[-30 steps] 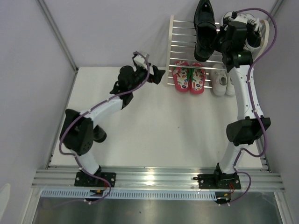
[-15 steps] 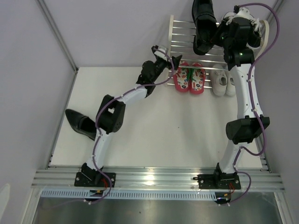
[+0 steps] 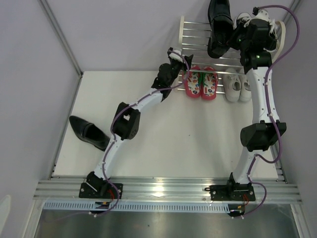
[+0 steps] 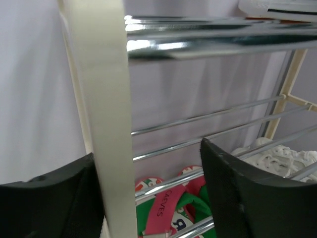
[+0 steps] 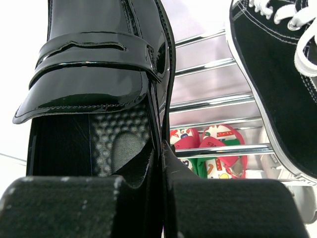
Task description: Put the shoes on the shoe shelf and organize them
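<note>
1. The shoe shelf (image 3: 195,47) stands at the table's (image 3: 173,139) far edge, toward 1 o'clock in the top view.
2. One glossy black dress shoe (image 3: 218,25) is over the upper bars, its side wall pinched between the closed fingers of the right gripper (image 5: 159,178).
3. At its 3 o'clock on that tier is a black canvas sneaker (image 5: 282,74).
4. On the lower tier are the red flip-flops (image 3: 200,83), with the white sneakers (image 3: 237,88) at their 3 o'clock.
5. The left gripper (image 3: 183,63) is spread apart, straddling the shelf's left white frame.
6. The other dress shoe (image 3: 89,133) lies on the table at 8 o'clock, well apart from the shelf.

Bright, even light — glare on blurred shelf bars (image 4: 208,42).
</note>
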{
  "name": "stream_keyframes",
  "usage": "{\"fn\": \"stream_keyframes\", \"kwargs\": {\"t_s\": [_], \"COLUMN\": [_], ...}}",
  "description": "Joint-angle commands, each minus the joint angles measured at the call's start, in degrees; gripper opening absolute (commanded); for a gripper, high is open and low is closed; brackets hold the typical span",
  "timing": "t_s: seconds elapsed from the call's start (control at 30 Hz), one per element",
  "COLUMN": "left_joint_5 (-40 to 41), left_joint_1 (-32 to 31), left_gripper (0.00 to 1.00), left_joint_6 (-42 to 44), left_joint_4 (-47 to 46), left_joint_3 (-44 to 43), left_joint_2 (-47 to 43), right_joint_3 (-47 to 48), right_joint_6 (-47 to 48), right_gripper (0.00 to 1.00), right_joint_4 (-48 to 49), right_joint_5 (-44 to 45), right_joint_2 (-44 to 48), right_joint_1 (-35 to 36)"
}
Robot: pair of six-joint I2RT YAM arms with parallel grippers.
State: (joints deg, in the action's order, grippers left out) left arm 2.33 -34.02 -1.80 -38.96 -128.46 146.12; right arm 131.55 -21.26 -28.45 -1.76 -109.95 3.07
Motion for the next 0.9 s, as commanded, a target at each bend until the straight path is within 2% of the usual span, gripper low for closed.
{"fn": "stream_keyframes", "kwargs": {"t_s": [0.0, 0.07, 0.3, 0.47, 0.63, 0.87], "left_joint_5": [-1.62, -1.89, -5.31, -5.06, -4.44, -6.02], "left_joint_1": [-0.08, 0.01, -0.26, -1.13, -1.49, -2.98], "left_gripper": [0.64, 0.61, 0.40, 0.39, 0.37, 0.37], "left_joint_6": [-1.10, -0.66, -0.05, 1.63, 1.28, 1.01], "left_joint_4": [-1.30, -0.59, -3.22, -7.97, -11.22, -12.54], "left_joint_3": [-5.03, -8.97, -4.53, 6.88, 14.71, 19.74], "left_joint_2": [2.31, 3.02, 1.72, -5.49, -10.06, -14.11], "right_joint_3": [2.75, 2.40, 3.45, 6.44, 7.06, 9.33], "right_joint_6": [-2.04, -1.86, -1.51, -1.60, -1.42, -0.02], "right_gripper": [0.00, 0.00, 0.00, 0.00, 0.00, 0.00], "right_joint_4": [7.80, 7.53, 4.55, 0.86, -2.31, -3.71], "right_joint_5": [1.05, 0.97, 1.76, 1.76, -0.08, -2.63], "right_joint_2": [0.79, 0.79, 0.35, 0.18, 0.17, -0.26], "right_joint_1": [-0.52, -0.52, -0.70, -1.49, -2.54, -2.54]}}
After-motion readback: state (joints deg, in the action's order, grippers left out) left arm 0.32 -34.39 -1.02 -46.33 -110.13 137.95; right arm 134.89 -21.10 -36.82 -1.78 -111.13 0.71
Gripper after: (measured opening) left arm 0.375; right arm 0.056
